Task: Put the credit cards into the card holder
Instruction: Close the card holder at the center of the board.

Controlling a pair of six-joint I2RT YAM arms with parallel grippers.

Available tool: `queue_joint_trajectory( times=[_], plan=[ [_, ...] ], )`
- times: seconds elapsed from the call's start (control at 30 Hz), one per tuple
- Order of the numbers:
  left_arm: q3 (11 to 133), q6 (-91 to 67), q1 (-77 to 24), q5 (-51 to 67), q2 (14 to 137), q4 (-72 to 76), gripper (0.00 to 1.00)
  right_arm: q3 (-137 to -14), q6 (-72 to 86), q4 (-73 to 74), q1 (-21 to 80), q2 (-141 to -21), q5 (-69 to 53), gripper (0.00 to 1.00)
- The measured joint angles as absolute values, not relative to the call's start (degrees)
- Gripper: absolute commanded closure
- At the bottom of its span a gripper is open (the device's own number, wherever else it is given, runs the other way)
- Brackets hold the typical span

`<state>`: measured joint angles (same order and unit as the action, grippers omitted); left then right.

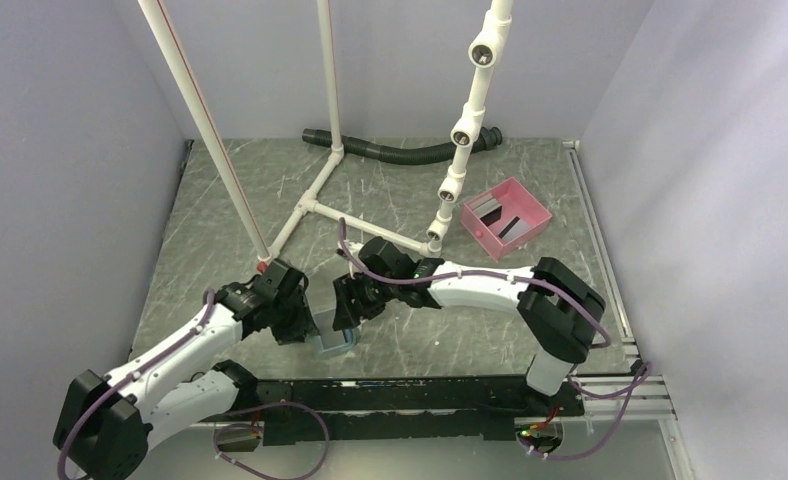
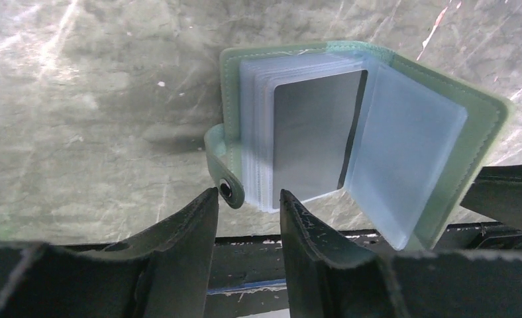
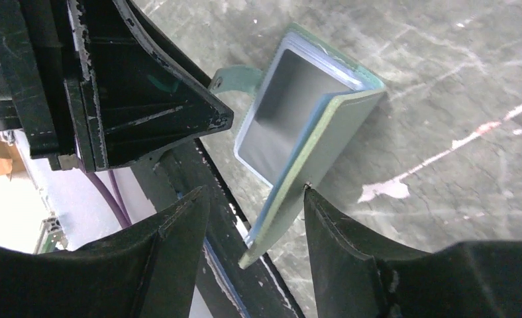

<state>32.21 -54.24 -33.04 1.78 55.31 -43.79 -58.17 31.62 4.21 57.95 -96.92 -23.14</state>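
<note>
- From above, you could see little of the card holder (image 1: pixel 332 343): both arms' heads covered it, and only its grey and pale blue middle showed between them near the black base rail (image 1: pixel 420 395) at the near edge of the worktop (image 1: pixel 220 220).
- Your left pincer (image 2: pixel 245 195) stood with its fingers apart and nothing between them. The holder's snap strap (image 2: pixel 218 156) lay just ahead of the tips, its stud beside the left-hand finger; I could not tell whether they touched.
- Your left wrist camera showed the holder lying open on the worktop, with a grey card (image 2: pixel 314 129) inside a clear sleeve. The fingers cut off the holder's near edge.
- Your right pincer (image 3: pixel 254 191) was also apart, and the raised green cover stood between its fingers. One fingertip (image 3: pixel 308 193) met the cover's edge, while the other stood clear, so nothing was clamped.
- Farther right, the pink tray (image 1: pixel 535 205) held more credit cards (image 1: pixel 490 208), one grey and one black, partly hidden by its wall. You could not count them.
- White pipes (image 1: pixel 315 200) rose behind, passing just left of the tray.
- A black ribbed hose (image 1: pixel 400 152) lay at the far wall.
</note>
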Motion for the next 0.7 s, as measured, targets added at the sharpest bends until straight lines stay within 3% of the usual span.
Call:
queue_joint_trajectory(
  times=[0.33,0.7],
  plan=[
    [31.3,-59.7,-33.0,-3.8,48.8,-48.4,0.64,-63.5,33.2,-1.5,59.3,-107.5,-28.8,0.40],
    [31.2,-61.6,-33.0,-5.3,48.5,-49.7,0.69,-63.7,34.2,-4.0,58.9,-110.3,-30.8,0.68]
  ],
)
